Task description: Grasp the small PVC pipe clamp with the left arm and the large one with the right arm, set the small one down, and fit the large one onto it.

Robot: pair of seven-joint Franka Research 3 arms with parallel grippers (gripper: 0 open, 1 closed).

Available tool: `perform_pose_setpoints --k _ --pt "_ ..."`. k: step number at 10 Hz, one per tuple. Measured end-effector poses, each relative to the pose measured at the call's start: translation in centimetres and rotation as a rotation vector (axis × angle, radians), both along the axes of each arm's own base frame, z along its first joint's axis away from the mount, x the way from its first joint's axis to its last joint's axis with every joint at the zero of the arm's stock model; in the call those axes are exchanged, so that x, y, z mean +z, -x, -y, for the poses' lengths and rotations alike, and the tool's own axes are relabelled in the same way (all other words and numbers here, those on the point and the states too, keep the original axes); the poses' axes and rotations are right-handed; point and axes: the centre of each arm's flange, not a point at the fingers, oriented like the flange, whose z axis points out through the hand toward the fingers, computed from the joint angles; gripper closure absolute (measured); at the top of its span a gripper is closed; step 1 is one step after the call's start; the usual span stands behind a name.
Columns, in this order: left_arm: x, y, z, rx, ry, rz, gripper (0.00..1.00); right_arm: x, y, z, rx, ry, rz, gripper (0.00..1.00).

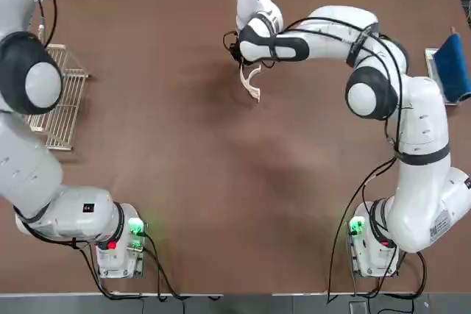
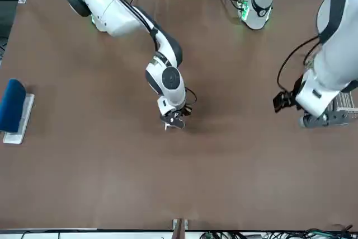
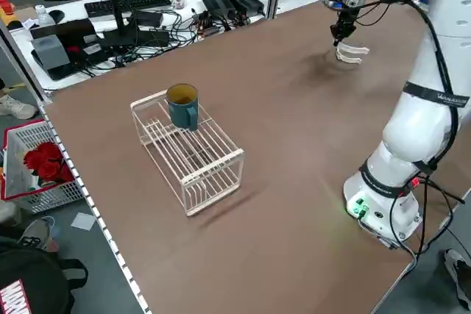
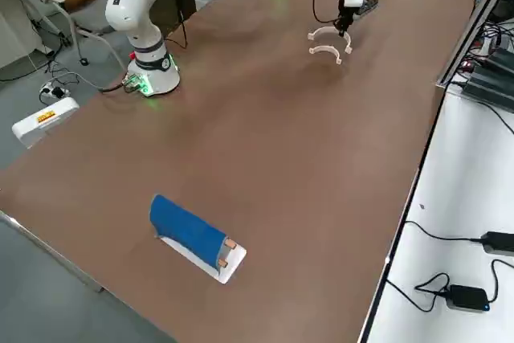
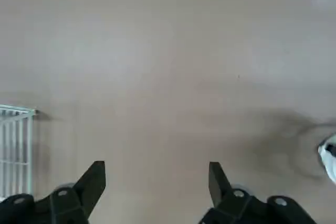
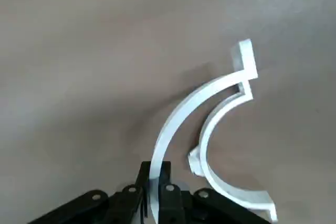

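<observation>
My right gripper (image 6: 155,176) is shut partway along the large clamp (image 6: 184,111), a thin white arc whose flared foot points away from the fingers. Inside that arc sits the small clamp (image 6: 201,140), nub toward the gripper, its far tip touching the large one near the foot. In the top view the pair of clamps (image 1: 254,84) is seen at the far middle of the table by the right gripper (image 1: 243,60). My left gripper (image 5: 157,182) is open and empty above bare table near the wire rack.
A wire rack (image 1: 62,97) holding a teal mug (image 3: 182,104) stands at the table's left edge. A blue roll on a white base (image 1: 450,68) lies at the right edge. Cables and desks border the far side.
</observation>
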Motion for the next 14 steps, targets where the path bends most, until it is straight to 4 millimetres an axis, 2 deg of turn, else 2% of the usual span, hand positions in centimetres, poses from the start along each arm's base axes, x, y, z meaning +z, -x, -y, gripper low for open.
perform_pose_setpoints --k 1,2,5,8,9,14 --pt "1.8 1.5 -0.1 -0.006 -0.004 0.003 0.11 -1.1 0.1 -0.3 -0.005 0.002 0.002 0.91" --pt "2.7 2.4 -0.4 -0.002 0.003 0.003 0.11 -1.9 0.5 -0.6 -0.009 0.006 0.000 0.91" --pt "1.4 2.1 -2.3 0.001 0.015 -0.030 0.09 -3.3 1.5 -1.6 -0.006 0.024 0.015 0.91" --pt "1.4 2.3 -1.8 -0.023 0.016 -0.031 0.07 -4.2 1.4 -1.3 -0.011 0.039 0.019 0.91" --pt "1.7 2.4 -1.8 -0.023 0.016 -0.027 0.01 -4.3 1.3 -1.2 -0.013 0.041 0.020 0.91" --pt "2.4 2.7 -2.3 -0.016 0.015 -0.014 0.00 -4.4 1.0 -0.9 -0.021 0.045 0.021 0.91"
